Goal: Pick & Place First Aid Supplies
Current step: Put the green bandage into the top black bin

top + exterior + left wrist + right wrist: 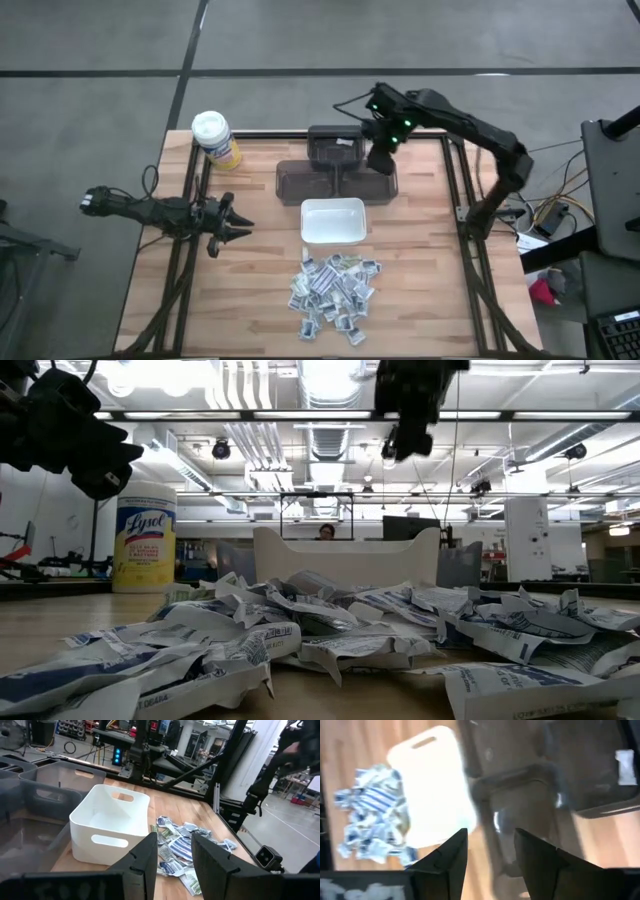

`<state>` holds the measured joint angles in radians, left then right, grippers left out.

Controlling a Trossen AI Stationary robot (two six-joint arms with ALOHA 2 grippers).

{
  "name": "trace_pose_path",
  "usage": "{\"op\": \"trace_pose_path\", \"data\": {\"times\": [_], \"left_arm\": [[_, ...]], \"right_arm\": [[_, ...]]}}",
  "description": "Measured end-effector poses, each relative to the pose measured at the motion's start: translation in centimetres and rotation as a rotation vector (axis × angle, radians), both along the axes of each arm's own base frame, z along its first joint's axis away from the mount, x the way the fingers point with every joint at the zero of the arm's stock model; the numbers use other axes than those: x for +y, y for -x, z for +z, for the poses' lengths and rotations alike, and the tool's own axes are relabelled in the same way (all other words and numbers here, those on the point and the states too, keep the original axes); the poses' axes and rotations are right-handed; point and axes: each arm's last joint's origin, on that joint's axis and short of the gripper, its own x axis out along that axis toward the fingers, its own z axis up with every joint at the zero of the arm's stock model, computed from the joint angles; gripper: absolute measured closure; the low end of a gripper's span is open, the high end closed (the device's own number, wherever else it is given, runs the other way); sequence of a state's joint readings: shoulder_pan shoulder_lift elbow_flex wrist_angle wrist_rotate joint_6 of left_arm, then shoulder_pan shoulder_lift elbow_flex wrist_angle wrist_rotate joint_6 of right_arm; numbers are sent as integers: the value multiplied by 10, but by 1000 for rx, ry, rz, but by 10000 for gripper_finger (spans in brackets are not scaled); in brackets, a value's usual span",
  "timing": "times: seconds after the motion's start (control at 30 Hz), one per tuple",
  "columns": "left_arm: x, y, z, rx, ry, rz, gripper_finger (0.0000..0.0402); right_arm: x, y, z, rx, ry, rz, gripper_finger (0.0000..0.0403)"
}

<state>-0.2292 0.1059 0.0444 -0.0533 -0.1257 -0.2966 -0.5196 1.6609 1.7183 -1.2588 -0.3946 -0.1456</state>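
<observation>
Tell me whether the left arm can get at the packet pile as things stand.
Probably yes. The left gripper hangs empty at the table's left side, fingers apart and pointed toward the middle. Bare table lies between it and the packets; the white dish sits beside the pile, off that line. The right gripper is over the grey bins.

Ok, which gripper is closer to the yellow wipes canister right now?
The left. The left gripper hangs over the table's left side, a short way in front of the yellow canister. The right gripper is across the table, above the dark grey bins.
</observation>
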Motion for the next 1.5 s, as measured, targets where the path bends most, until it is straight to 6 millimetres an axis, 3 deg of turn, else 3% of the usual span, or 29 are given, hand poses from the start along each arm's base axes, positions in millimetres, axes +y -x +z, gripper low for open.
{"op": "trace_pose_path", "data": {"times": [0.17, 0.33, 0.53, 0.7, 1.03, 1.5], "left_arm": [[0, 0, 0, 0, -1, 0, 287], [0, 0, 0, 0, -2, 0, 287], [0, 0, 0, 0, -1, -1, 287], [0, 0, 0, 0, -1, -2, 287], [0, 0, 0, 2, 13, 1, 287], [0, 0, 0, 3, 18, 1, 287]], "right_arm": [[51, 17, 24, -60, -34, -2, 257], [100, 28, 26, -86, -113, -3, 264], [152, 33, 1, -53, -98, -103, 273], [183, 38, -27, -13, -132, -216, 280], [215, 18, -89, 42, -207, -325, 276], [235, -12, -152, 186, -71, -323, 280]]}}
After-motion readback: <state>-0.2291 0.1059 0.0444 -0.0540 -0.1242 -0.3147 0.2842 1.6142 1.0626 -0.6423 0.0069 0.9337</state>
